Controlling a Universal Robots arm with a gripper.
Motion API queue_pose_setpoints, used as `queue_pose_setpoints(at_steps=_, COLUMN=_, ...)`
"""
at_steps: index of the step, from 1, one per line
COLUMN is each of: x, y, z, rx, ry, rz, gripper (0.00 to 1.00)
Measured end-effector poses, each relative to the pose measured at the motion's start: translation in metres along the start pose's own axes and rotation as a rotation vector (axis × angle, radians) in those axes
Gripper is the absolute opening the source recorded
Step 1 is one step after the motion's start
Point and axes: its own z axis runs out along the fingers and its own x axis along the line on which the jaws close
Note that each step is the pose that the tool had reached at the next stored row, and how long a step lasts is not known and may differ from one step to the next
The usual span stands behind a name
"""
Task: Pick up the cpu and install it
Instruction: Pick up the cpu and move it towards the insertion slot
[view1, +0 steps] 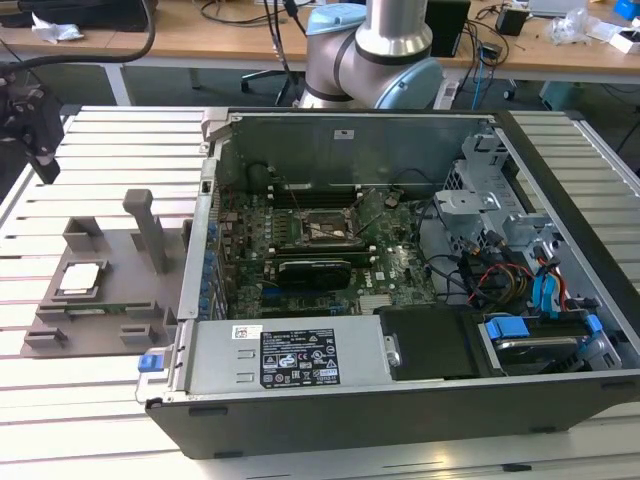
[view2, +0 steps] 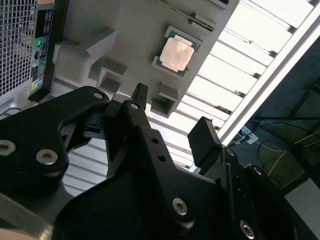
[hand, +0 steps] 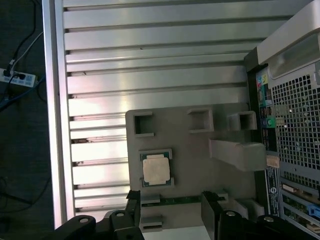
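Broadly, we see a slatted metal table (view1: 110, 140) carrying everything. Most of it is taken up by an open computer case (view1: 400, 405), which lies on its side with the motherboard (view1: 400, 270) facing up. The robot arm (view1: 372, 50) stands at the table's far edge, behind the case, with its silver and pale blue joints rising out of the exterior view. Inside the case we make out the dark socket frame (view1: 325, 230) near the middle of the motherboard. A tangle of cables (view1: 500, 275) and some blue plastic tabs (view1: 505, 328) sit toward the exterior view's right.

Next in size is a grey fixture plate (view1: 125, 250). It lies flat on the table just beside the case wall, between the case and the table's edge at the exterior view's left. It bears several raised square blocks and one upright post (view1: 150, 230).

The gripper (hand: 171, 202) hangs above this plate. In both wrist views we see its two black fingers (view2: 202, 137) spread apart with only air between them, so it is released and grasps nothing.

Smallest is the cpu (view1: 80, 278), lying with its pale metal top up. It rests in a shallow square seat on the plate, toward the plate's edge away from the case and well apart from the socket frame. In the first wrist view we find the cpu (hand: 156, 168) near the fingertips, lined up with the gap between them. In the second wrist view the cpu (view2: 176, 54) sits further off from them.
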Motion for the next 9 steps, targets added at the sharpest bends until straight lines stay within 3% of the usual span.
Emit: queue_pose_setpoints(at_steps=9, x=0.0001, y=-0.0003, z=0.0066, rx=0.0000, ry=0.0000, rz=0.000, gripper=0.60)
